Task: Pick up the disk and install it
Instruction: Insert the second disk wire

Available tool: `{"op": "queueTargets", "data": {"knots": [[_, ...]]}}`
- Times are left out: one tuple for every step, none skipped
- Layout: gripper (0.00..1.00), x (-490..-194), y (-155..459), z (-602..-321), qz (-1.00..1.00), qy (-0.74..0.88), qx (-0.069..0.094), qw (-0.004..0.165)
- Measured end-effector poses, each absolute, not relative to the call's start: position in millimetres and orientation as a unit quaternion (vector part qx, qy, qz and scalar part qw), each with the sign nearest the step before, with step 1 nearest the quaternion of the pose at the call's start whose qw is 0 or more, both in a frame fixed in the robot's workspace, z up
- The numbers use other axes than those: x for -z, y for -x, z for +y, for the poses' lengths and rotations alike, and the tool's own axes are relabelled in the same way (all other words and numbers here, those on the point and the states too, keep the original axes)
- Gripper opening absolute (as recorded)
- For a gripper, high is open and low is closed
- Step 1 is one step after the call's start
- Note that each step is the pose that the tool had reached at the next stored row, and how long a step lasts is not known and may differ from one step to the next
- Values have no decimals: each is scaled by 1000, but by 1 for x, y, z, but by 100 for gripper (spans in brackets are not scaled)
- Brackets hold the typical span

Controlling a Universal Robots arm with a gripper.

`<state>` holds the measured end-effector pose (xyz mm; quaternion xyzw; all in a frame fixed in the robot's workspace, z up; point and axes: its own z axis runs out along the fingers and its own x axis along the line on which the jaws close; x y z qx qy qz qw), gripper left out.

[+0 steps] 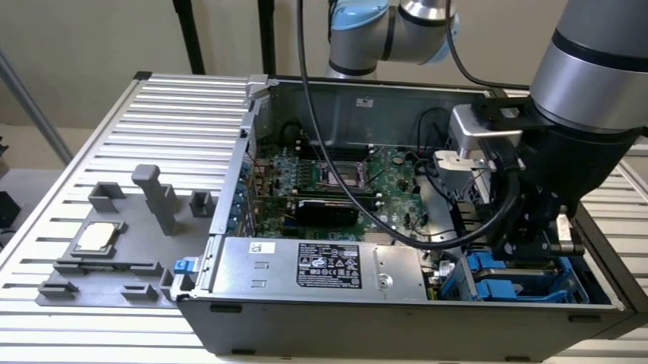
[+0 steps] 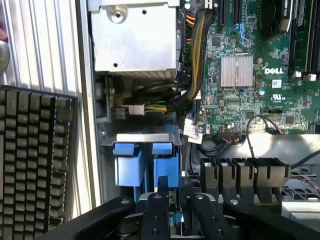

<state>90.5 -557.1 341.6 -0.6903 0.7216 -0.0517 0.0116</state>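
The exterior view looked down from above at the open computer case [image 1: 405,189]; the wrist view looked closely into its blue drive bay [image 2: 145,162].

Ribbed metal table [image 1: 162,98], open computer case [image 1: 405,303] on it, grey fixture tray [image 1: 121,250] beside the case

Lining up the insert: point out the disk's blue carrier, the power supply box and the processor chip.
disk [image 2: 130,167]: wrist view, blue carrier face.
power supply box [image 1: 335,267]: exterior view, black label.
processor chip [image 1: 94,238]: exterior view, silver top.

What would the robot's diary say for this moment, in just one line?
gripper: at top of computer case | nearest: blue drive bay | disk: hidden or unclear | grip: cannot tell
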Motion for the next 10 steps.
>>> {"op": "queueTargets", "data": {"knots": [[24,-342,-89,-557,722,690,52,12],[24,-341,-88,-557,722,690,52,12],[24,-341,-88,-557,722,690,52,12],[24,-341,-88,-557,722,690,52,12],[24,-342,-88,-557,722,690,52,12],[24,-342,-88,-557,722,690,52,12],[24,-342,-88,-557,722,690,52,12],[24,-342,-88,-557,722,690,52,12],[24,-342,-88,-557,722,690,52,12],[24,-342,-88,-557,722,690,52,12]]}}
